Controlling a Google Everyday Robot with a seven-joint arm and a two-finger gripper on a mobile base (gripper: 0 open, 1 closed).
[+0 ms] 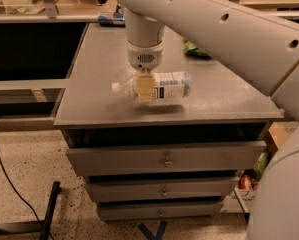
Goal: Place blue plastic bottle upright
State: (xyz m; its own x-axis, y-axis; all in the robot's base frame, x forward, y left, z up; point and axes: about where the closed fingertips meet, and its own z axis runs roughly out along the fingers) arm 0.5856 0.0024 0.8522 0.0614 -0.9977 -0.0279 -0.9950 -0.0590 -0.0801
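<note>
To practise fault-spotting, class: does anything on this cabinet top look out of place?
The blue plastic bottle lies on its side, cap pointing left, rather than upright; the gripper clasps its middle.

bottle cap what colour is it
White cap, seen in the camera view, on the blue plastic bottle the claw grips over the table.
</note>
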